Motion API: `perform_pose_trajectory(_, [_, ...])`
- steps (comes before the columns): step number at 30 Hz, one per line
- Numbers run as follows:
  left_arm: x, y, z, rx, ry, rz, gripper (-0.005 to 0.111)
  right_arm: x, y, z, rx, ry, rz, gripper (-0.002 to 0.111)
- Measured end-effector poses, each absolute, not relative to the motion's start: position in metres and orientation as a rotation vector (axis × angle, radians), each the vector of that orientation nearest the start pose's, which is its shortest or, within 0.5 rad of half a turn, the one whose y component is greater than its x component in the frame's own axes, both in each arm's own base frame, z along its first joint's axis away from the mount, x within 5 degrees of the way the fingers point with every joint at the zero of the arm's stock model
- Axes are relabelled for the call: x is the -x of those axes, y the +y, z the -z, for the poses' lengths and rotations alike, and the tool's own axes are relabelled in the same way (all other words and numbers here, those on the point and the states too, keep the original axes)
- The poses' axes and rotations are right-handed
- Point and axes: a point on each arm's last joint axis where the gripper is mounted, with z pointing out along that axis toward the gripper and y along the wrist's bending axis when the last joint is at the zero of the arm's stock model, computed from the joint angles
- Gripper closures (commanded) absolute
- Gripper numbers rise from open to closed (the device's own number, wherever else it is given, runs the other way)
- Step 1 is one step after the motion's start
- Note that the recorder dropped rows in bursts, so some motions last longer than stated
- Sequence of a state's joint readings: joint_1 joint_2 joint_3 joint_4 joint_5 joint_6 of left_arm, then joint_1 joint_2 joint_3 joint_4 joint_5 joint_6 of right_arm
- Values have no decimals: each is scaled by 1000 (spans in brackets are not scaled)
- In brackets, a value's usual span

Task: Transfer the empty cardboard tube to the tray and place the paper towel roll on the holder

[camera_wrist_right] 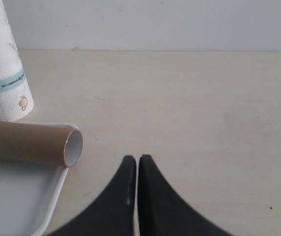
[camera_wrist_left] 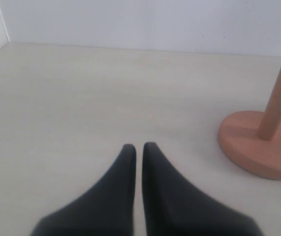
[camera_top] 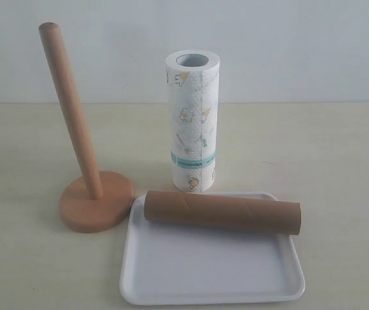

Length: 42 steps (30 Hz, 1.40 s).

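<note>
Left wrist view showed the left gripper (camera_wrist_left: 139, 146), jaws pressed together and empty, low over the table (camera_wrist_left: 71, 93) near the holder (camera_wrist_left: 256, 147). The right gripper (camera_wrist_right: 134, 158), likewise closed and empty, hovered beside the empty cardboard tube (camera_wrist_right: 24, 142) lying across the tray (camera_wrist_right: 17, 201); the paper towel roll (camera_top: 194, 123) stood upright on the table.

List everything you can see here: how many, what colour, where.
holder: one, light brown, left of the tray, rod bare.
paper towel roll: one, white with teal band, upright behind the tray.
cardboard tube: one, brown, lying across the tray's far side.
tray: one, white, on the table.
table: one, pale beige, under everything.
left gripper: one, black, shut, near the holder's base.
right gripper: one, black, shut, near the tube's open end.
</note>
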<state>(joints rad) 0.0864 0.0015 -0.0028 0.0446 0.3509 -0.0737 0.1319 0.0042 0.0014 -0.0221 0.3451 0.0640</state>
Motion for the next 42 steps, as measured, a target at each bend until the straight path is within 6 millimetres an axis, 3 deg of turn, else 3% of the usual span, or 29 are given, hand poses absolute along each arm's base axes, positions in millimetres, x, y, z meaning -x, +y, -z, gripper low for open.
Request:
perform_pose_trajectory(5, [-53, 6, -182, 119, 1829, -52, 103, -55, 7, -192, 87, 1718, -111, 107])
perform_pose_trajectory(10, [-53, 6, -182, 119, 1829, -52, 103, -53, 8, -231, 81, 1281, -130, 107])
perform_pose_trajectory(18, [-53, 6, -182, 119, 1829, -52, 103, -22, 5, -276, 47, 676, -187, 107])
perform_pose_trajectory(21, [-53, 6, -182, 119, 1829, -52, 103, -11, 4, -295, 39, 562, -204, 107])
perform_pose_trajectory(24, [-53, 6, -182, 119, 1829, -52, 103, -1, 2, -326, 34, 506, -223, 107])
perform_pose_trajectory(27, [-53, 6, -182, 119, 1829, -52, 103, -4, 3, -361, 25, 525, -261, 107])
perform_pose_trajectory(29, [-53, 6, -182, 119, 1829, -52, 103, -17, 5, -383, 19, 589, -289, 107])
perform_pose_trajectory(33, [-53, 6, -182, 119, 1829, -52, 103, -64, 13, -405, 20, 829, -322, 107])
perform_pose_trajectory(36, [-53, 6, -182, 119, 1829, -52, 103, -113, 20, -394, -10, 1091, -356, 107])
perform_pose_trajectory(42, [-53, 6, -182, 119, 1829, -52, 103, -183, 29, -336, -161, 1560, -432, 107])
